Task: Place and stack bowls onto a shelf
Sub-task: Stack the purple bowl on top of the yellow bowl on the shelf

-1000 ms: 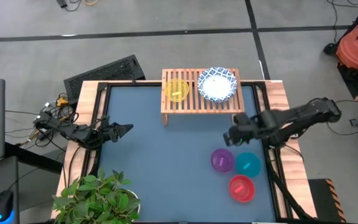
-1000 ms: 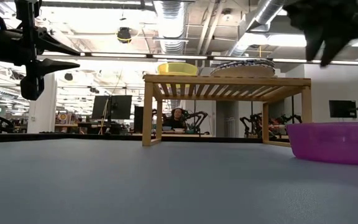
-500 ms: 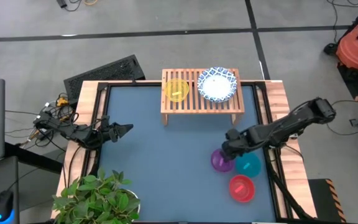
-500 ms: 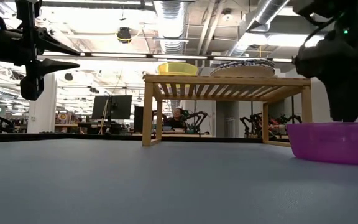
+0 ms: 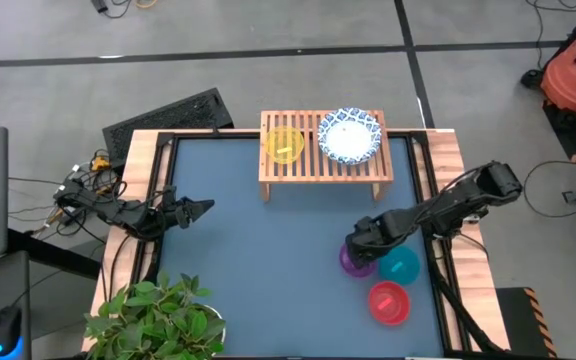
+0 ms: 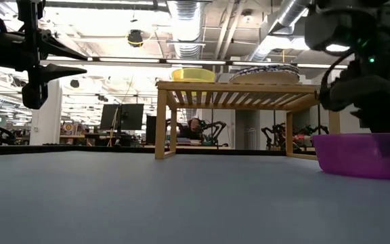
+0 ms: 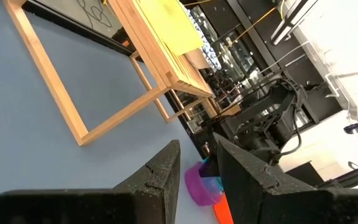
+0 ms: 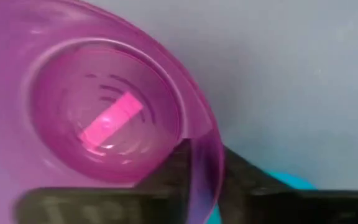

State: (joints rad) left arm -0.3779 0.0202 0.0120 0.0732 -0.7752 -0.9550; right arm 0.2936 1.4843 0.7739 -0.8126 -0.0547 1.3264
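Observation:
A purple bowl (image 5: 352,263) stands on the blue table at the right, next to a teal bowl (image 5: 401,265) and a red bowl (image 5: 389,302). My right gripper (image 5: 361,240) is down on the purple bowl's right side and shut on its rim. At the table's far edge, the light-wood shelf (image 5: 313,168) carries a yellow bowl (image 5: 285,144) and a blue-and-white patterned bowl (image 5: 349,136) side by side on its slats. My left gripper (image 5: 206,207) hovers open at the table's left edge, holding nothing. My right gripper has the purple bowl's rim (image 8: 205,152) between its two fingers, one finger inside the bowl and one outside its wall. The fingers come from above, pointing almost straight down. The bowl stands upright with its base on the table (image 6: 361,154).
A flat black ribbed mat (image 5: 168,112) lies beyond the table's far left corner. A potted plant (image 5: 158,320) stands at the near left corner. The blue table's middle (image 5: 268,260) is bare between the arms.
My right gripper has come down and toward the table's near left, from above the bowls onto the purple bowl's right rim. The bowls have stayed where they were.

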